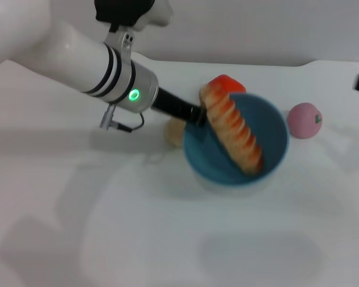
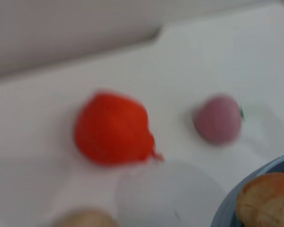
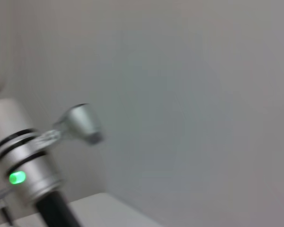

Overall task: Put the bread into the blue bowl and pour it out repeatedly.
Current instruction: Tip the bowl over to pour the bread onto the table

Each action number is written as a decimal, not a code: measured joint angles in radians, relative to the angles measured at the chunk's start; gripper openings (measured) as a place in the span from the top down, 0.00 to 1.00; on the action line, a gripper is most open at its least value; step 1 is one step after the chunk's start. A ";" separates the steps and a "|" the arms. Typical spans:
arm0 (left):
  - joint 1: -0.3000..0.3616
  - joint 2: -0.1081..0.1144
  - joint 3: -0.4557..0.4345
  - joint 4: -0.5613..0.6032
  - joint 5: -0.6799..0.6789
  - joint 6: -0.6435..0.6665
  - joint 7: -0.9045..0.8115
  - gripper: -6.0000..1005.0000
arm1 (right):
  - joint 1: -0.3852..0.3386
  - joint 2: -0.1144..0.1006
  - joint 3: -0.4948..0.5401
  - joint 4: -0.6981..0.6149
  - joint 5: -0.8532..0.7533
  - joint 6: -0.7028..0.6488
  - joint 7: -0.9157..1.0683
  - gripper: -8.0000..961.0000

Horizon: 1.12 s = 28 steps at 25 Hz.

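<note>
My left gripper [image 1: 198,113] sits at the blue bowl's [image 1: 275,122] rim beside the bread [image 1: 233,128]; its jaws are closed on the rim.

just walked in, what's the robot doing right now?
The left arm reaches across the white table to the far-left rim of the blue bowl, where its gripper sits. The bread lies slanted inside the bowl, one end poking above the rim. A red object and a pink ball sit beyond. The right arm is in motion off right.
</note>
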 joint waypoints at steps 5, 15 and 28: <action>0.011 -0.006 0.024 -0.001 -0.013 -0.190 0.060 0.97 | -0.016 -0.005 0.168 0.023 -0.132 -0.004 0.130 0.49; 0.022 -0.004 0.285 -0.060 -0.017 -0.703 0.100 0.97 | -0.027 -0.008 0.296 0.025 -0.426 -0.024 0.336 0.49; 0.056 -0.014 0.617 -0.241 -0.017 -1.447 0.120 0.97 | -0.018 -0.009 0.301 0.045 -0.501 -0.025 0.374 0.49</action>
